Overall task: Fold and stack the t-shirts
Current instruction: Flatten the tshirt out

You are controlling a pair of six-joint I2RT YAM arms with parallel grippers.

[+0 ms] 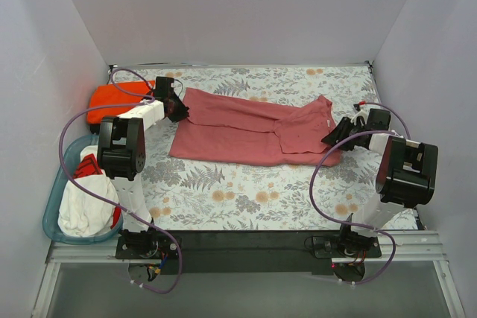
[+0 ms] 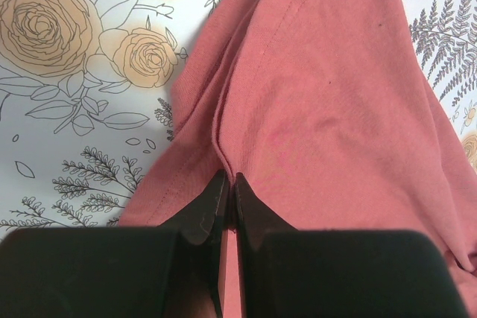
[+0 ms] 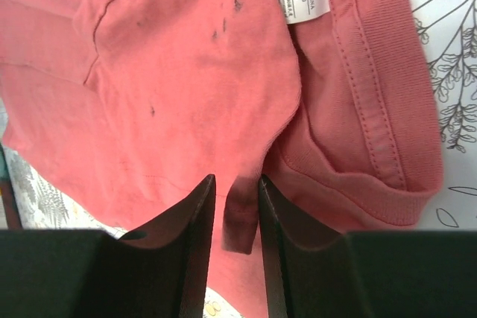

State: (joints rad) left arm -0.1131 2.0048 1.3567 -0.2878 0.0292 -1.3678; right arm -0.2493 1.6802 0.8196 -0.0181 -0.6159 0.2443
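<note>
Floral tablecloth (image 1: 246, 199) covers the table. The left gripper (image 2: 229, 188) has its jaws pressed together on a fold at the left end of the rose-red t-shirt (image 1: 238, 128). The right gripper (image 3: 237, 191) has its jaws narrow, closing on an edge of cloth just beside the collar. The shirt lies stretched between them.

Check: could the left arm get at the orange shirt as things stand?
Probably, but not right away. The orange shirt lies just beside the left gripper with nothing between them, yet that gripper is shut on the red shirt at its end and would have to let go first.
</note>
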